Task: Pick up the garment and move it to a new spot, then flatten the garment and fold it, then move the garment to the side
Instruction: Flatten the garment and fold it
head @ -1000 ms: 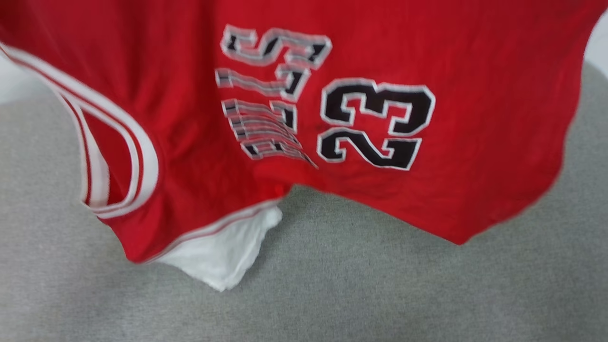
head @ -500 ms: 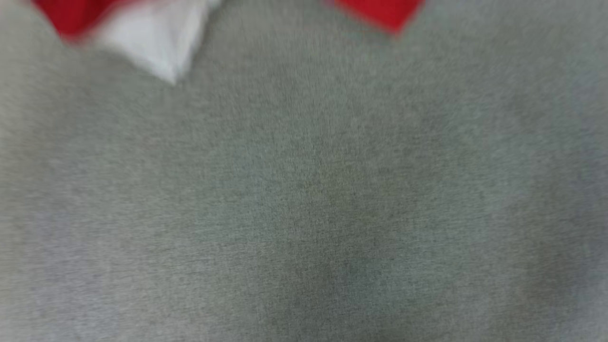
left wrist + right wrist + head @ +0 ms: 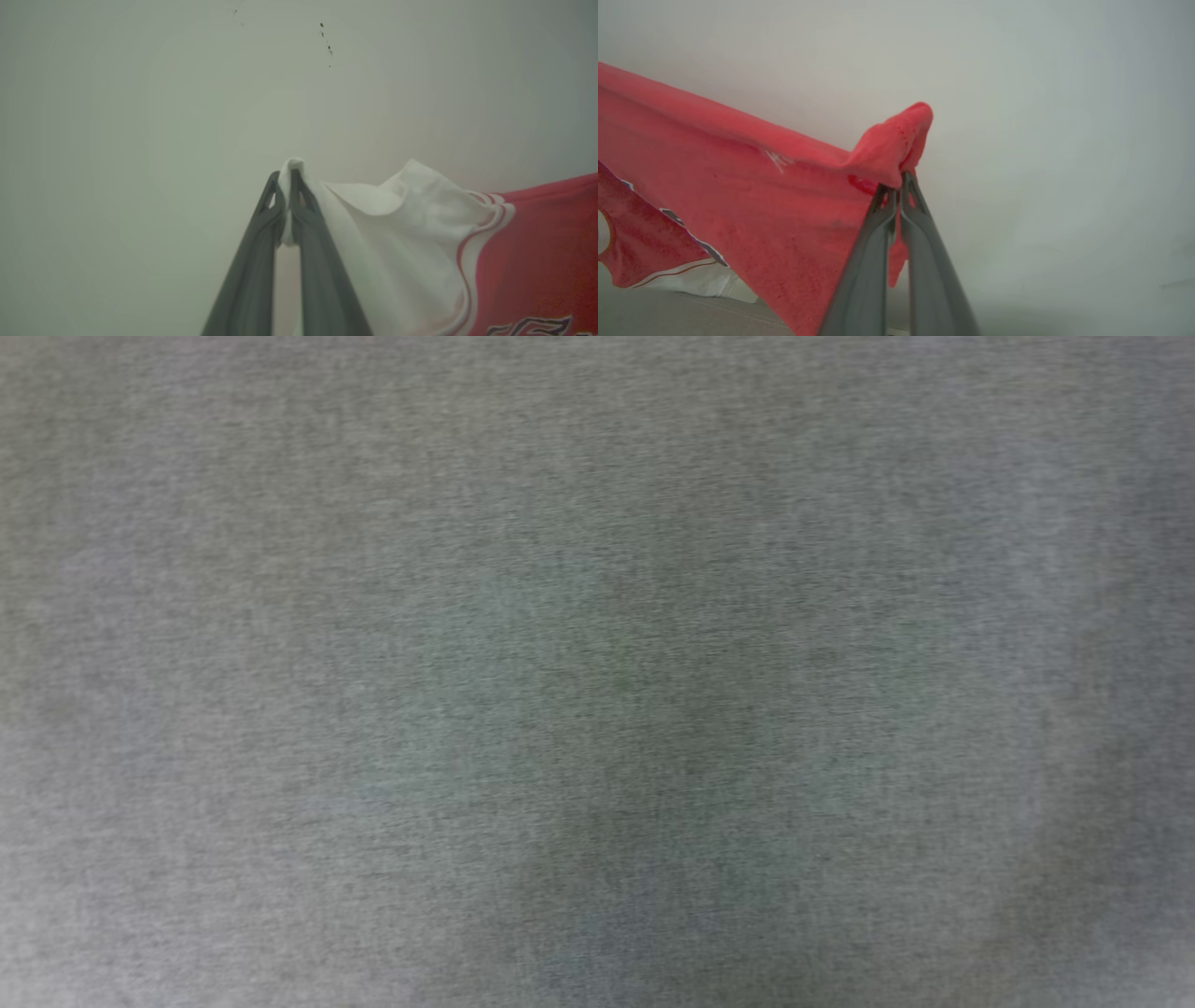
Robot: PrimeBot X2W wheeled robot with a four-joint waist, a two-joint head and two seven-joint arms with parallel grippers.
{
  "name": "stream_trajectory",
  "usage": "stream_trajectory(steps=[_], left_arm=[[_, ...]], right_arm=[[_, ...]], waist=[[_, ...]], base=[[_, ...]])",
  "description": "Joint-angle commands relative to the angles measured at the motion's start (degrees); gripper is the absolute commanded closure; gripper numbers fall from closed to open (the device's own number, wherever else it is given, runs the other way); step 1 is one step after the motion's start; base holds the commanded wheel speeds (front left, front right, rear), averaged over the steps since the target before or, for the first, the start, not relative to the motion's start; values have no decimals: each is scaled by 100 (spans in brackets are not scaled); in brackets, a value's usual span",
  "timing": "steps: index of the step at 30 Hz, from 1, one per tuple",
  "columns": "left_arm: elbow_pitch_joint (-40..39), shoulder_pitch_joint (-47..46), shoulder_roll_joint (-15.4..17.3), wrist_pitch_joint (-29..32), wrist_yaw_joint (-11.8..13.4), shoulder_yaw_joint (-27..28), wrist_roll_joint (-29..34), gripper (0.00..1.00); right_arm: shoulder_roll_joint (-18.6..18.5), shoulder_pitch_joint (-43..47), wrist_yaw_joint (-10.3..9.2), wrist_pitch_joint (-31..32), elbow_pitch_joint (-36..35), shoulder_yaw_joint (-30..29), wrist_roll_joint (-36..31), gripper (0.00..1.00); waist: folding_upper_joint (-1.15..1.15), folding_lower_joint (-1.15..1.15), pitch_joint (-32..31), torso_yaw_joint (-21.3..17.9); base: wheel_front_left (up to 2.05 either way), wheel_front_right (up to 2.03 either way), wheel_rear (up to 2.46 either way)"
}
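Observation:
The garment is a red shirt with white sleeves and striped trim, and it hangs lifted between my two arms. In the left wrist view my left gripper is shut on the tip of a white sleeve, with the red body stretching away to the right. The right wrist view has my right gripper shut on a bunched red corner of the garment, whose cloth spreads to the left and hangs down, dark-and-white lettering at its lower left edge.
The head view looks down on a grey cloth surface, blurred. A pale plain wall stands behind both grippers. The grey surface also lies below the hanging cloth in the right wrist view.
In the head view the red garment has slid upward and out of the picture, leaving grey cloth. The view is blurred, so the camera may have tilted too.

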Motion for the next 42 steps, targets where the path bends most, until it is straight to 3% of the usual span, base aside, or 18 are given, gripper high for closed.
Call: stream_trajectory(steps=[1, 5, 11, 21, 28, 42], left_arm=[[29, 157, -7, -54, -5, -23, -45, 100], [24, 855, -159, -252, -25, -117, -219, 100], [-245, 2348, -219, -334, 9, -179, -361, 100], [-1474, 5571, -238, -344, 413, -210, -511, 100], [-1985, 7314, -7, -345, 637, -510, -662, 100], [-3369, 9454, 650, 200, 970, -929, -1376, 100]], right_arm=[[-1, 146, -6, -61, 57, 48, 4, 100], [-276, 504, -6, -538, 73, 543, -146, 100], [-324, 1429, -5, -906, 156, 946, 88, 100], [-704, 3434, -5, -1088, 208, 1630, 712, 100], [-1113, 4725, -5, -1107, -124, 1978, 1133, 100], [-1703, 6723, -6, -641, -590, 1733, 2110, 100]], waist=[[0, -2, 21, 52], [0, -2, -56, 180], [0, -2, -395, 298], [0, -2, -1487, 486], [0, -2, -2189, 660], [0, -2, -3274, 929]], base=[[0, 0, 0], [0, 0, 0], [0, 0, 0], [0, 0, 0], [0, 0, 0], [0, 0, 0]])
